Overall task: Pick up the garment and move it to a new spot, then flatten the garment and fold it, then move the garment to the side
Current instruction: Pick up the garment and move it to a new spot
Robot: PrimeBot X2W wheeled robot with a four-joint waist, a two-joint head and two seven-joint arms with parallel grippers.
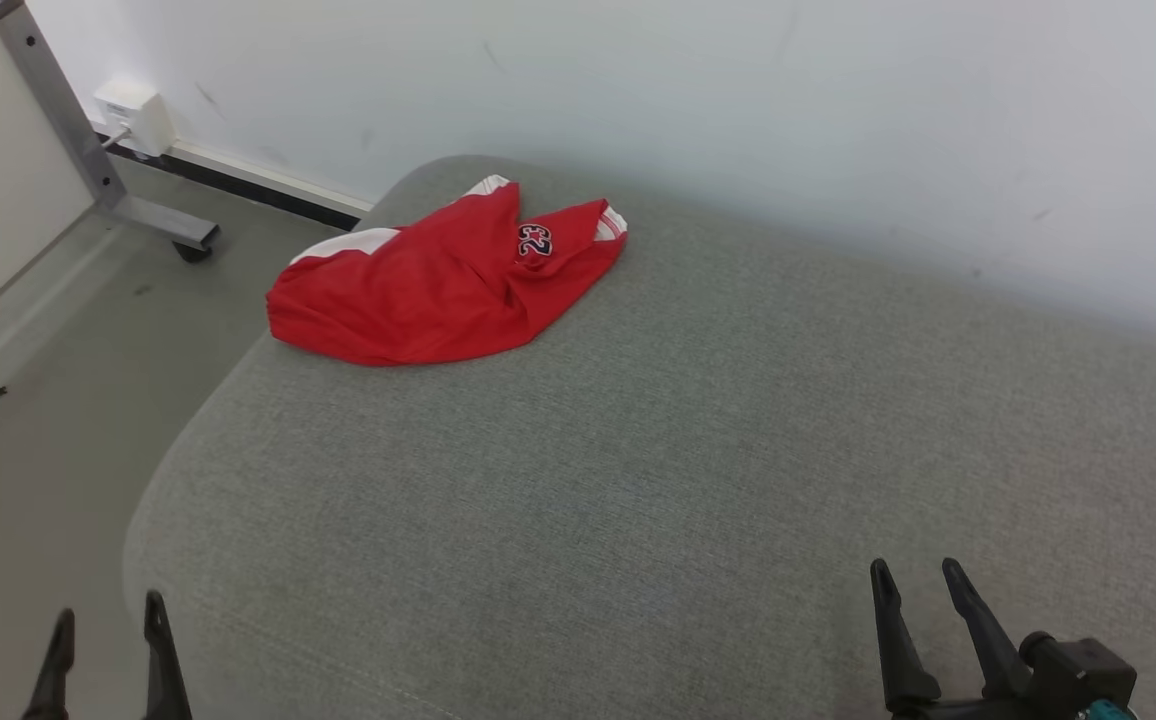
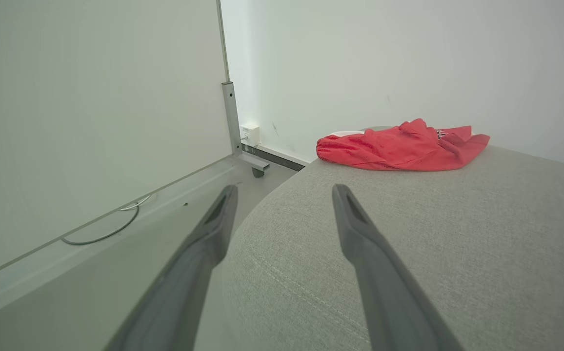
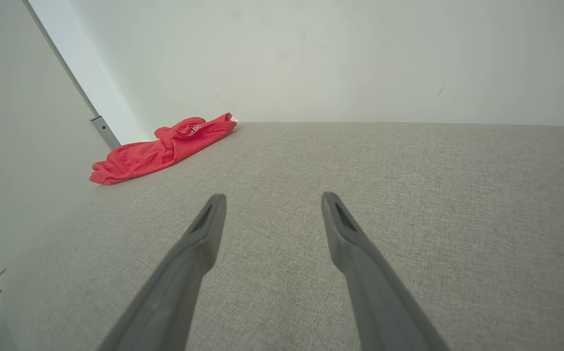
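Both pairs spread wide there: the left jaws gaped with nothing between them, and the right jaws did the same. One garment (image 1: 428,285) in play, red with white trim and a "23" on it. It lay crumpled well ahead of the left jaws, and ahead and off to the left of the right jaws, far from both. It sat near the far left corner of the padded grey surface (image 1: 638,450), close to the white wall (image 1: 738,100). Bare fabric ran from either pair to the cloth, nothing lying across the way. The left jaws straddled the surface's near left edge, one finger over the floor (image 1: 58,380). Beyond them on the left stood one metal frame leg (image 1: 88,150) with one caster (image 1: 193,250). There was also one white wall box (image 1: 135,115), one pale panel (image 2: 91,97) and one loose cable (image 2: 106,234).
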